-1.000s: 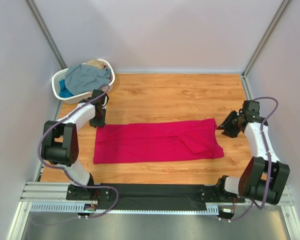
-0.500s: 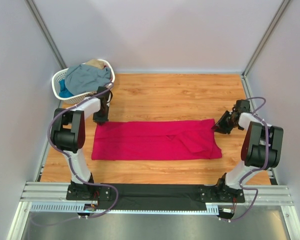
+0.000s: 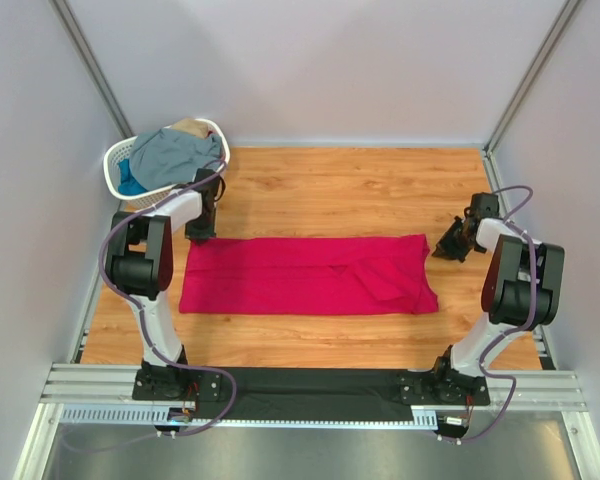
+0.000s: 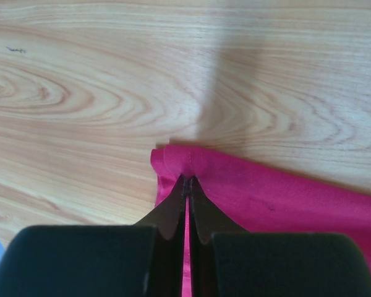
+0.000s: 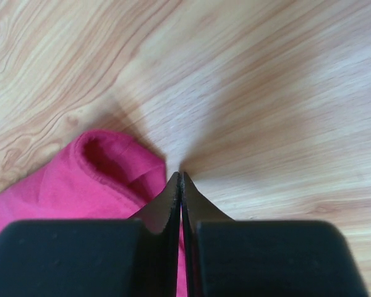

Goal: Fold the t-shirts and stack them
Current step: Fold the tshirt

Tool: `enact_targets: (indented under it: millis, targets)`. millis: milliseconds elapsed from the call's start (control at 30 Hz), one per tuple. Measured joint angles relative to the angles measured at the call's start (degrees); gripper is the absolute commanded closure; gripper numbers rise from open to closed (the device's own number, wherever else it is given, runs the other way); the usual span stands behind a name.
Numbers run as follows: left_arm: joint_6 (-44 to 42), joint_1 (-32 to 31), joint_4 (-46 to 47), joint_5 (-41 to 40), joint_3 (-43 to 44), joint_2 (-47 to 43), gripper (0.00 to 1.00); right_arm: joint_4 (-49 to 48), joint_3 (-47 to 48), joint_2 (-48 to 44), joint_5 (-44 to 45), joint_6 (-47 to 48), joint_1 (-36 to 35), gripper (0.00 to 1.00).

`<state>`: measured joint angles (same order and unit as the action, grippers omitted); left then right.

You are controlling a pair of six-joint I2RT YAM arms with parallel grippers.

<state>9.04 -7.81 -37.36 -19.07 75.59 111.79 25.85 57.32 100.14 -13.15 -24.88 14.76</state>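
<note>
The left gripper (image 4: 187, 180) is pinched tight on the far left corner of the pink t-shirt (image 3: 300, 278), and the cloth puckers round its tips. The right gripper (image 5: 180, 177) is also pressed closed, with its tips at the shirt's far right corner. No cloth is caught between them.

The shirt lies flat as a long band across the middle of the wooden table (image 3: 340, 185), stretched left to right between the two grippers. Bare wood lies wide open beyond its far edge, and a narrower strip runs along its near edge. A white basket (image 3: 114, 163) holding a grey-blue shirt (image 3: 175, 155) stands in the far left corner, just beyond the left gripper.

Compared with a second ago, the pink shirt's near edge sits farther from the arm bases. Its left end reaches farther left, and both arms' elbows have drawn away from the bases.
</note>
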Motion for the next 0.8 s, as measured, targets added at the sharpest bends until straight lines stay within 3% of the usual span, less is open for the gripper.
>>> enact_targets:
  millis: [233,300,433,800]
  targets:
    - [2.7,0.5,-0.3,0.7,1.0,0.3,1.00,0.1,0.7,0.0,3.5,0.3,0.0,1.00]
    - [3.0,0.7,-0.7,1.1,1.3,0.4,0.91,0.2,0.8,0.0,4.0,0.3,-0.1,1.00]
    - [3.5,0.9,-1.5,3.0,3.2,1.2,0.77,0.3,0.9,-0.6,2.9,0.5,-0.2,0.80]
    - [3.5,0.9,-2.7,5.3,3.3,-2.2,0.72,2.6,-2.7,-10.5,0.1,-0.1,-3.7,0.75]
